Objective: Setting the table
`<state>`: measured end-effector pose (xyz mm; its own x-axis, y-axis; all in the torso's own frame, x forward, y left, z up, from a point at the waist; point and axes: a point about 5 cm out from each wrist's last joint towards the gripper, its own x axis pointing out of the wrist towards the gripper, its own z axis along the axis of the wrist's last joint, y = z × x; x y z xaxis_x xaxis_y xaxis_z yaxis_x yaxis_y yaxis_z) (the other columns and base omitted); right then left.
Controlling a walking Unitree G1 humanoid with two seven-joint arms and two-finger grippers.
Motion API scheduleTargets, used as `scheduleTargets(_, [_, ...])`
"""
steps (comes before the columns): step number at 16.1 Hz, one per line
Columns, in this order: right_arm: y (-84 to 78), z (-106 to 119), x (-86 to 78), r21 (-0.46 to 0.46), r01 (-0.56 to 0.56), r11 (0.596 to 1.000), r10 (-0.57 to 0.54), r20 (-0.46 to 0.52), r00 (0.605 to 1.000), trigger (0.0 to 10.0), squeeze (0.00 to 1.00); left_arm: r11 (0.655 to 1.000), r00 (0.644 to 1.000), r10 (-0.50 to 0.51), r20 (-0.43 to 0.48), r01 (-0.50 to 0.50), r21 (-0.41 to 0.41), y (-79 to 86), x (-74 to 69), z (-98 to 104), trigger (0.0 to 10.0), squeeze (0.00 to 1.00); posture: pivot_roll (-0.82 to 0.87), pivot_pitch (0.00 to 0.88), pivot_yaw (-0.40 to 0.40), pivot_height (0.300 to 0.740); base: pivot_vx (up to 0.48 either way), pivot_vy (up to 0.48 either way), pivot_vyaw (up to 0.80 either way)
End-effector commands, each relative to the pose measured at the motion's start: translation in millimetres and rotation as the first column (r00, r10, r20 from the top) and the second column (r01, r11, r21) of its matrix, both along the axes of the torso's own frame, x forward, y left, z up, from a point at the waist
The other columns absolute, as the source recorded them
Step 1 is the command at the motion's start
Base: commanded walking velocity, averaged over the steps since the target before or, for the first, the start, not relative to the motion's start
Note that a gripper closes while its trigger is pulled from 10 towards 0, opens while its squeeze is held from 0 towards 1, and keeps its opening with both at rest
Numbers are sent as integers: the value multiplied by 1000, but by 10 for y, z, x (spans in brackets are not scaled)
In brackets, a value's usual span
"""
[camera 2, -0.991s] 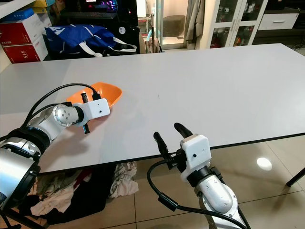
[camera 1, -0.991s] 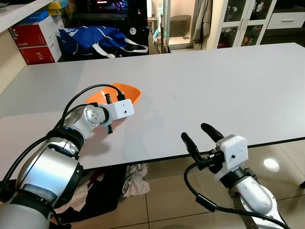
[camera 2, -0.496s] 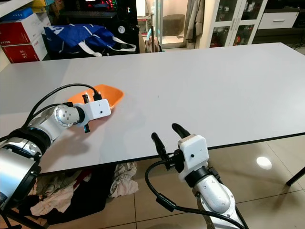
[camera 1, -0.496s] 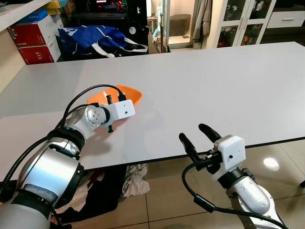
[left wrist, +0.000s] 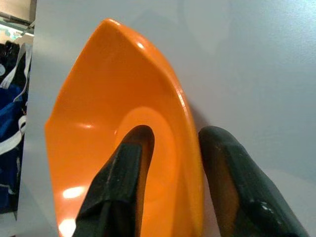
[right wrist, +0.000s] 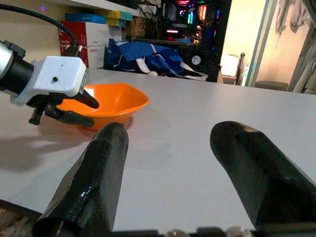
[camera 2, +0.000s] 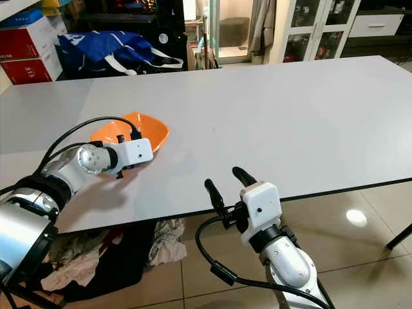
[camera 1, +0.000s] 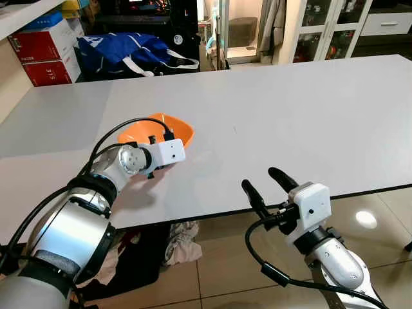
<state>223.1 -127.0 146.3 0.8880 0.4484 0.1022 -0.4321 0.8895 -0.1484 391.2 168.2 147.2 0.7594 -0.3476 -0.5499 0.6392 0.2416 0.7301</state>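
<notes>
An orange bowl [camera 1: 172, 128] rests on the white table [camera 1: 290, 109] near its left front part. My left gripper [left wrist: 173, 136] is at the bowl's near rim, one black finger [left wrist: 126, 163] inside the bowl and the other outside, still open around the rim. From the right wrist view the bowl [right wrist: 116, 101] sits flat with that gripper's fingers apart, astride its edge. My right gripper [camera 1: 261, 180] hovers open and holds nothing, just off the table's front edge.
A blue bag [camera 1: 122, 48] and red boxes [camera 1: 45, 58] stand beyond the table's far left side. Glass cabinets [camera 1: 322, 32] line the back right. Clothes [camera 1: 177, 241] lie on the tiled floor under the table.
The bowl still lies flat on the table, with my left gripper still at its rim. The right gripper has hardly moved.
</notes>
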Motion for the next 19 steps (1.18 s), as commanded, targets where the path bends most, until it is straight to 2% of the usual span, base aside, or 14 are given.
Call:
scheduleTargets(1, [16, -11, 17, -8, -4, 1000, 4, -4, 1000, 10000, 0, 1000, 1000, -17, -16, 17, 10, -9, -18, -33, 10000, 1000, -177, 39, 86, 740, 0, 0, 0])
scheduleTargets(5, [27, -25, 19, -6, -5, 1000, 5, -8, 1000, 10000, 0, 999, 999, -39, -37, 39, 16, -12, -46, -78, 10000, 1000, -170, 39, 84, 740, 0, 0, 0])
scheduleTargets(8, [31, -42, 25, -5, -8, 1000, 8, -12, 1000, 10000, 0, 1000, 999, -25, 48, 24, 14, 11, 29, 107, 10000, 1000, -156, 33, 78, 740, 0, 0, 0])
scheduleTargets(10, [36, -44, 33, -4, -13, 1000, 12, -11, 1000, 10000, 0, 1000, 998, -17, 58, 17, 7, 24, 48, 162, 10000, 1000, -154, 29, 77, 740, 0, 0, 0])
scheduleTargets(19, [53, -121, 92, 3, -18, 1000, 18, -14, 1000, 10000, 0, 999, 999, -36, 30, 35, 26, 8, 28, 112, 10000, 1000, -153, 12, 80, 740, 0, 0, 0])
